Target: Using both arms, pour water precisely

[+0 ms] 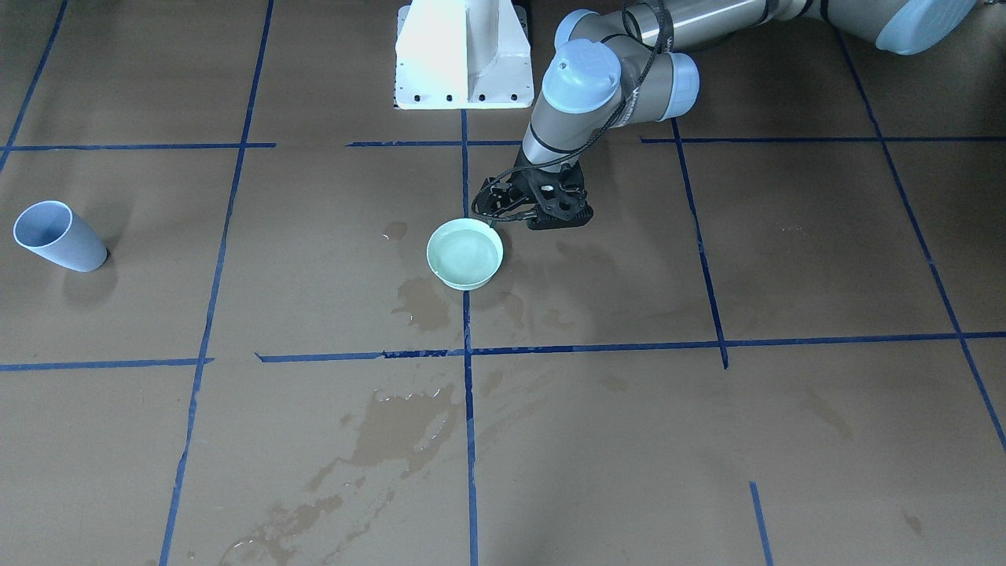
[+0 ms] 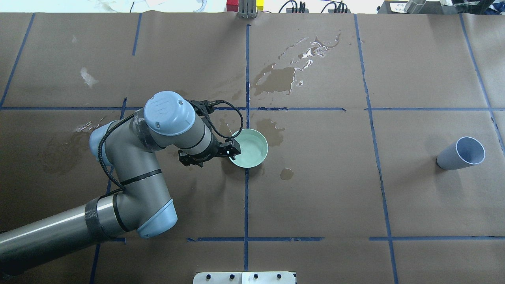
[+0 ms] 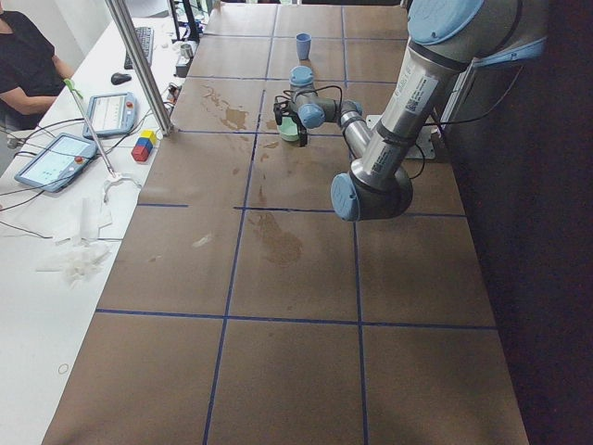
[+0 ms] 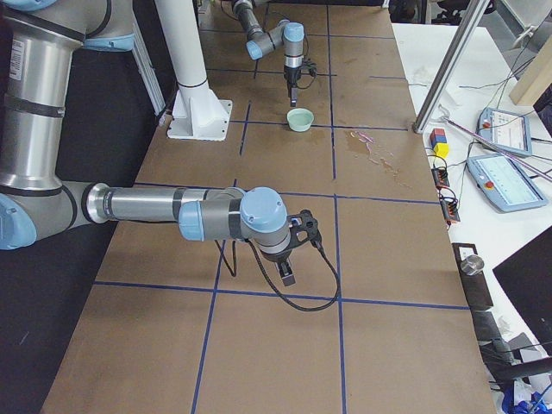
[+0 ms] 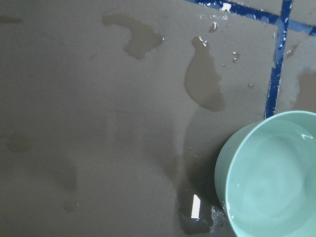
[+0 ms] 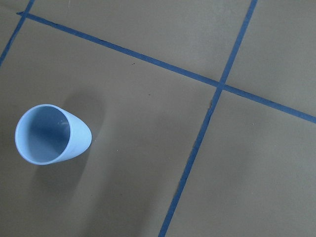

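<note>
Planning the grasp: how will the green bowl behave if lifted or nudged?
The green bowl looks rigid, low and wide, so probably won't tip. It holds water, so a tilt would likely slosh it out. The paper around it has wet patches, so it may slide.

Overhead and front cameras face each other, steeply down, sharing the green bowl [image 1: 464, 253] mid-table.

The left gripper [image 2: 232, 151] stands just beside the green bowl [image 2: 252, 152] and blocks that side. From the bowl to the blue cup [image 2: 461, 154], well apart, the worktop [image 2: 335, 189] is open.
</note>
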